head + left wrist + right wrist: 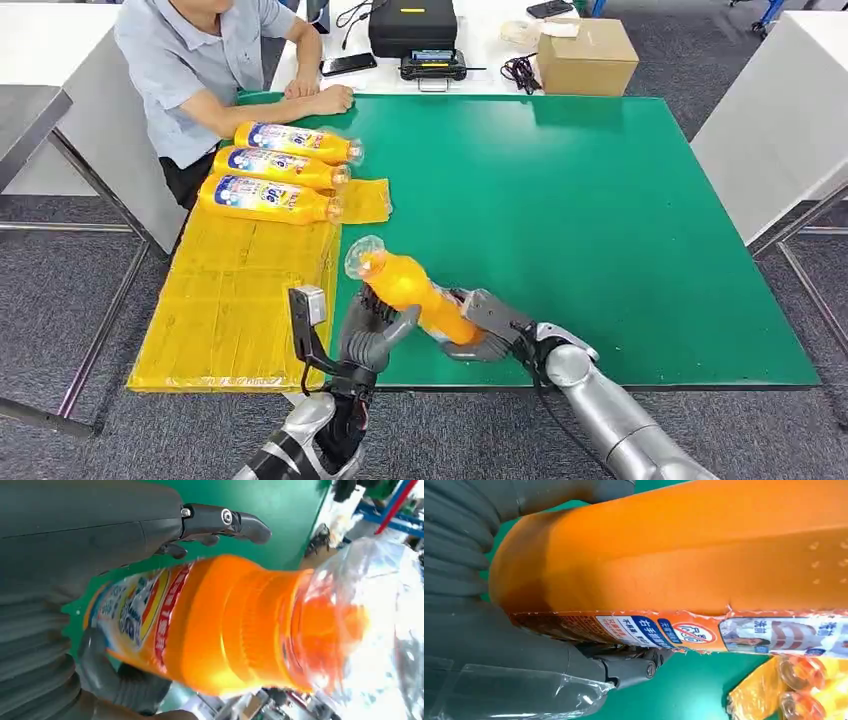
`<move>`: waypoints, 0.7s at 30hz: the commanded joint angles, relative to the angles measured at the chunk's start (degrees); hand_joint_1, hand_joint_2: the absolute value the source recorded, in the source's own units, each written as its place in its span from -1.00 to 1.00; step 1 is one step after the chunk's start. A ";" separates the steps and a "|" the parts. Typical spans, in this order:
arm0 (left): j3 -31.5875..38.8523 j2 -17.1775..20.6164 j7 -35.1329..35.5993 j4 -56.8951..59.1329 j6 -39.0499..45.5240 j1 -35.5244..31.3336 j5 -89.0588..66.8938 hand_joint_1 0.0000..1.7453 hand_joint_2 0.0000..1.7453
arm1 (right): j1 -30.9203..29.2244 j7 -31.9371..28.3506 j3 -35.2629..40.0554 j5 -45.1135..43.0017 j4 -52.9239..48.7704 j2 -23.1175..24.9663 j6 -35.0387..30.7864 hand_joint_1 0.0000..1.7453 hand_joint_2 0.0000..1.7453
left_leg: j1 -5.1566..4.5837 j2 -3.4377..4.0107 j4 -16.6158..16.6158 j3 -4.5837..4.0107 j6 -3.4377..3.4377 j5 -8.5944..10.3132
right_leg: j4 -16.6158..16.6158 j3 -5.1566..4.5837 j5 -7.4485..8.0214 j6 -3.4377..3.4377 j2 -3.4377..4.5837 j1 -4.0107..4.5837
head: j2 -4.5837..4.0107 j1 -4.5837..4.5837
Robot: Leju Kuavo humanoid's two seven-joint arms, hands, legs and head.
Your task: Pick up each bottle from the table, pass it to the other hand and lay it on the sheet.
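An orange bottle (415,295) with a clear-wrapped cap is held tilted above the green table's (580,220) front edge. My right hand (485,325) grips its base (674,550). My left hand (372,330) cups the upper body from below. In the left wrist view the bottle (225,625) lies between thumb (240,522) and fingers (125,690), and the fingers stand off it. Three more bottles (278,167) lie side by side at the far end of the yellow sheet (230,300).
A person (210,60) sits at the table's far left corner, hand resting on the green top. Behind the table are a cardboard box (585,55), a black case (412,25) and a phone (348,64). White tables stand on both sides.
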 commanded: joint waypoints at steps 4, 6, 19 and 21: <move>0.67 -1.55 -1.16 8.93 2.21 -5.36 -2.20 -1.00 1.00 | -2.63 0.09 4.69 0.82 1.20 -1.47 -2.10 0.94 1.00 | 0.04 0.02 0.01 0.09 -0.09 -0.05 | 0.00 0.11 -0.04 -0.11 0.00 0.05 | 0.00 0.00; 0.81 -1.76 -1.28 9.93 1.76 -5.88 -2.32 -1.00 1.00 | -2.04 0.01 4.58 0.75 0.58 -1.72 -2.24 0.96 1.00 | 0.06 0.03 0.03 0.14 -0.13 -0.07 | 0.02 0.15 -0.06 -0.15 0.00 0.07 | 0.00 0.00; 0.68 -1.45 -1.78 8.40 0.40 -4.18 -2.96 1.00 1.00 | -1.25 -0.05 4.30 0.97 1.00 -0.98 -3.06 0.84 1.00 | 0.05 0.07 -0.01 0.11 -0.09 -0.05 | -0.03 0.10 -0.03 -0.10 0.04 0.06 | 0.00 0.00; 0.83 -1.43 -2.06 8.31 0.69 -4.11 -3.30 1.00 1.00 | -1.18 -0.05 4.11 0.97 1.20 -0.83 -3.28 0.86 1.00 | 0.08 0.09 0.01 0.20 -0.12 -0.10 | -0.03 0.19 -0.06 -0.15 0.06 0.09 | 0.00 0.00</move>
